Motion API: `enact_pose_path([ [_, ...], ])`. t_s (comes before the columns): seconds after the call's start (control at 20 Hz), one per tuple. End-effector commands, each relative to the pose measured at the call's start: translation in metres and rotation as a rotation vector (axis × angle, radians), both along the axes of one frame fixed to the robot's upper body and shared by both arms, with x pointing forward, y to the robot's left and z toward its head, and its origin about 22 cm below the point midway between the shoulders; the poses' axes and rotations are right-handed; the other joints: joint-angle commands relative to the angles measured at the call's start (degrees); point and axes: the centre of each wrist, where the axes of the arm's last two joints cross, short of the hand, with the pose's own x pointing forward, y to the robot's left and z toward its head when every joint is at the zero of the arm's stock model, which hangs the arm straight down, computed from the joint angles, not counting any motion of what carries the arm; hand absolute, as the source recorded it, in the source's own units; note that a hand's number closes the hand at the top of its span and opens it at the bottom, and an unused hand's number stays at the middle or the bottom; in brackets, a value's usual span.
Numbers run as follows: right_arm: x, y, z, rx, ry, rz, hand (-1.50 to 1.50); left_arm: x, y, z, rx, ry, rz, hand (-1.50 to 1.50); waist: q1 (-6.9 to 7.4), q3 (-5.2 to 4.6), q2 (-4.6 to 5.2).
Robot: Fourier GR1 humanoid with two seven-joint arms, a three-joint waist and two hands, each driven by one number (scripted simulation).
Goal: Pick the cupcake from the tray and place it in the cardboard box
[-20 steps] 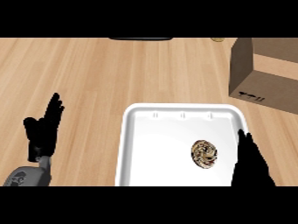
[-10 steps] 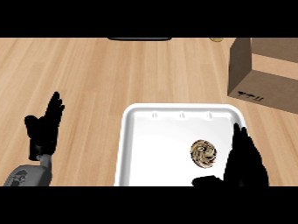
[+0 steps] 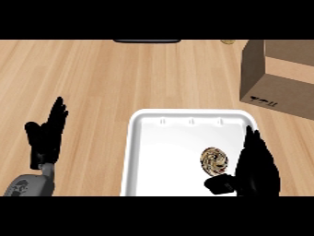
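Right hand [image 3: 256, 168] open beside cupcake [image 3: 214, 161] near white tray's [image 3: 159, 152] right edge; curl thumb and fingers around it before lifting.

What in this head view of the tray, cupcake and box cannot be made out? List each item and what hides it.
- Cardboard box: its opening and right side are cut off by the view's edge.
- Tray: the right rim is hidden behind the right hand.
- Cupcake: contact with the hand cannot be judged.
- Dark object at the far counter edge: cut off, unidentifiable.
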Motion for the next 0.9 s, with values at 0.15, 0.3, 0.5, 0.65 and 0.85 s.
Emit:
enact_pose_path([
  [0.15, 0.024, 0.002, 0.002, -0.012, 0.148, -0.18, -1.5, -0.004, 0.009, 0.002, 0.0, -0.014, 0.003, 0.0, 0.36, 0.01, 0.01],
  [0.3, 0.016, 0.0, 0.003, -0.035, 0.176, -0.168, -1.5, -0.006, -0.001, -0.004, -0.001, 0.008, 0.007, 0.0, -0.28, -0.03, -0.16],
  [0.5, 0.023, 0.006, -0.013, -0.022, 0.199, -0.175, -1.5, -0.003, 0.005, 0.001, 0.014, 0.01, 0.003, 0.0, -0.09, 0.03, -0.03],
  [0.65, 0.027, 0.009, -0.017, -0.016, 0.185, -0.179, -1.5, -0.008, -0.006, -0.008, 0.007, 0.011, 0.001, 0.0, -0.06, 0.01, -0.07],
  [0.85, 0.039, 0.012, -0.019, -0.01, 0.205, -0.166, -1.5, -0.014, 0.002, -0.014, 0.005, 0.017, 0.001, 0.0, 0.21, 0.03, -0.06],
])
